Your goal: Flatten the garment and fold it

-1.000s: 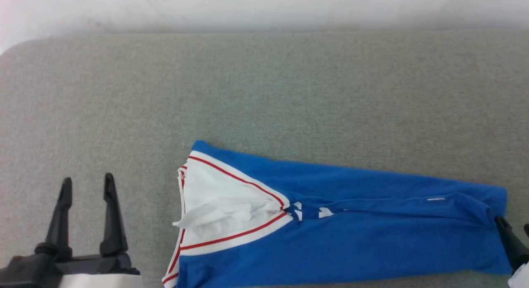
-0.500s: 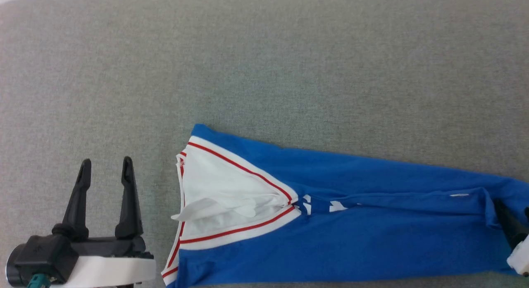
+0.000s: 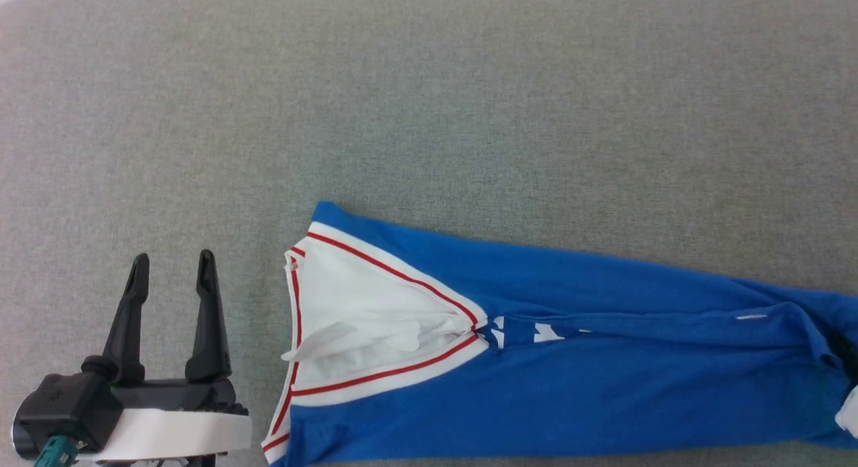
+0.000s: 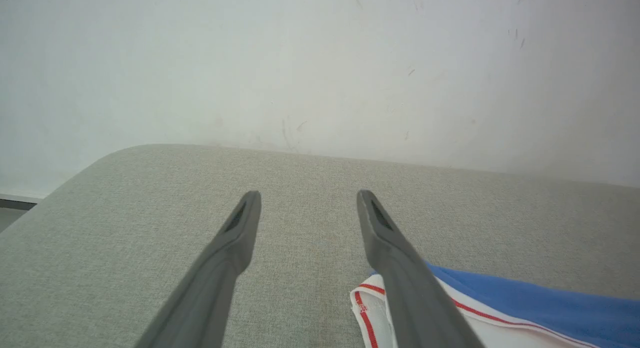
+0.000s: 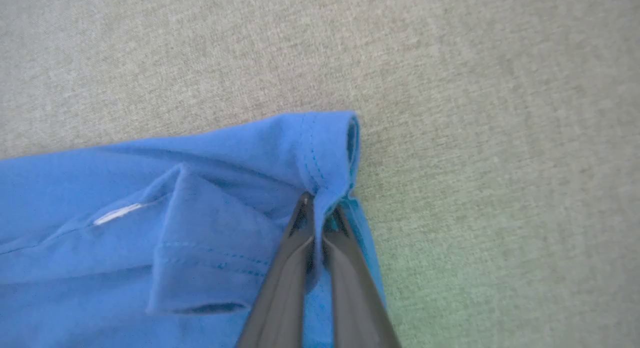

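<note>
Down at the lower left of the head view, the left gripper (image 3: 173, 256) is seen poised over bare cloth, its two long dark fingers (image 4: 225, 258) held wide apart with nothing caught between them. Just to its right, though not touched by it, the bright blue soft jersey T-shirt (image 3: 603, 386) is laid along the bottom of the frame as a long narrow band, folded lengthways. Its white sleeve panels and red-striped white trim are turned toward the left gripper, and scraps of white lettering are glimpsed at the fold near the centre. The blue body is stretched away to the right edge, where the cloth is rucked up and the frame cuts it off. In the right wrist view that end is shown close up: the right gripper (image 5: 318, 204) is clamped on the stitched blue hem, a pinch of fabric squeezed between fingers pressed almost together, and the hem corner is puckered into a small loop just beyond the tips. Further out, a pale grey-green woven surface (image 3: 429, 118) is spread to the top of the head view. In the left wrist view its rounded corner is made out at the left, backed by a white scuffed wall (image 4: 320, 63).
</note>
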Available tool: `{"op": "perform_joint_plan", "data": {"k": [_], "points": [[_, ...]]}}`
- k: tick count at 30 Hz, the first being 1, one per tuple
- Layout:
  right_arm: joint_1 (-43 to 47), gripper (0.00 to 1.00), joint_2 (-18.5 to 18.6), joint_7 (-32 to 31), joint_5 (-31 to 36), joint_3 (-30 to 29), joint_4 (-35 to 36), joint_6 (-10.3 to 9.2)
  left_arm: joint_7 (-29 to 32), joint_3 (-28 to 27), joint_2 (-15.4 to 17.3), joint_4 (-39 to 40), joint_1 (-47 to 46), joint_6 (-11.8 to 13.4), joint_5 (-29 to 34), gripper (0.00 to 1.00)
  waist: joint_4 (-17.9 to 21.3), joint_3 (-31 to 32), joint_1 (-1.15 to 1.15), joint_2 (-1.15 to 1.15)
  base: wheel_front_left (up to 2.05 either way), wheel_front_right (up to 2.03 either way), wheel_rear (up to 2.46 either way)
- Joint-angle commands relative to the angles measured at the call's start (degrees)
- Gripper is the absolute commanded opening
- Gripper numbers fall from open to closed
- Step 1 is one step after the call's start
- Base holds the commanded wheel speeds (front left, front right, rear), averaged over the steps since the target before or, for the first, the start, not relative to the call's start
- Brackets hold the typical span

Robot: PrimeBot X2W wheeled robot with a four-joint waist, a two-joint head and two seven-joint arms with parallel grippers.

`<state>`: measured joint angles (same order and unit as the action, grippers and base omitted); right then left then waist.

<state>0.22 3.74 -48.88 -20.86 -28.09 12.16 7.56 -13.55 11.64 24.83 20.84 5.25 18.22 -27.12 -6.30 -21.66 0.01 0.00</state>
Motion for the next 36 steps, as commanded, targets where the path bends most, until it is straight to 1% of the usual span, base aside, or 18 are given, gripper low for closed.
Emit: {"op": "perform_joint_plan", "data": {"k": [1, 7, 10, 12, 14, 18, 23, 27, 32, 36], "points": [[-0.2, 0.0, -0.4, -0.5, 0.8, -0.3, -0.1, -0.08, 0.0, 0.0, -0.2, -0.3, -1.0, -0.2, -0.1, 1.0, 0.4, 0.9, -0.01, 0.0, 0.0, 0.0, 0.0], [-0.6, 0.0, 2.6, -1.4, 3.7, -4.7, 1.4, -0.08, 0.1, 0.2, -0.2, -0.6, -0.3, -0.2, -0.4, 1.0, 0.4, 3.4, -0.01, 0.0, 0.0, 0.0, 0.0], [-0.5, 0.0, 4.9, -1.5, 4.8, -6.4, 1.8, -0.08, 0.1, 0.1, 0.0, -0.7, 0.4, -0.1, -0.5, 1.0, 0.1, 4.4, -0.01, 0.0, 0.0, 0.0, 0.0], [-0.7, 0.0, 5.4, -1.9, 4.7, -6.3, 2.6, -0.08, 0.1, 0.2, 0.0, -0.8, 0.9, 0.0, -0.6, 1.0, 0.0, 5.2, -0.01, 0.0, 0.0, 0.0, 0.0], [-0.9, 0.0, 4.8, -3.0, 3.7, -4.9, 4.0, -0.08, 0.2, 0.1, -0.1, -0.9, 1.4, 0.2, -0.9, 1.0, -0.1, 6.0, -0.01, 0.0, 0.0, 0.0, 0.0], [-0.5, 0.0, 3.4, -6.3, 0.4, 0.9, 7.3, -0.08, 0.1, 0.3, -0.6, -1.2, 1.9, 0.2, -1.4, 1.0, -0.4, 7.7, -0.01, 0.0, 0.0, 0.0, 0.0], [1.0, 0.0, 1.2, -12.6, -3.9, 10.6, 12.6, -0.08, 0.1, 1.1, -1.1, -2.0, 1.9, -0.1, -1.8, 1.0, -1.4, 10.2, -0.01, 0.0, 0.0, 0.0, 0.0], [0.9, 0.0, 0.0, -16.7, -6.1, 18.9, 15.6, -0.08, 0.3, 1.7, -1.1, -2.7, 1.9, -0.6, -2.0, 1.0, -2.5, 11.8, -0.01, 0.0, 0.0, 0.0, 0.0], [-1.5, 0.0, -0.7, -19.3, -7.2, 29.4, 16.2, -0.08, 0.5, 2.1, -1.1, -3.2, 1.9, -0.9, -2.4, 1.0, -4.1, 13.0, -0.01, 0.0, 0.0, 0.0, 0.0], [-5.2, 0.0, -0.8, -19.2, -7.6, 36.9, 14.0, -0.08, 0.6, 2.6, -1.1, -3.4, 2.0, -1.2, -2.5, 1.0, -5.3, 13.1, -0.01, 0.0, 0.0, 0.0, 0.0]]}}
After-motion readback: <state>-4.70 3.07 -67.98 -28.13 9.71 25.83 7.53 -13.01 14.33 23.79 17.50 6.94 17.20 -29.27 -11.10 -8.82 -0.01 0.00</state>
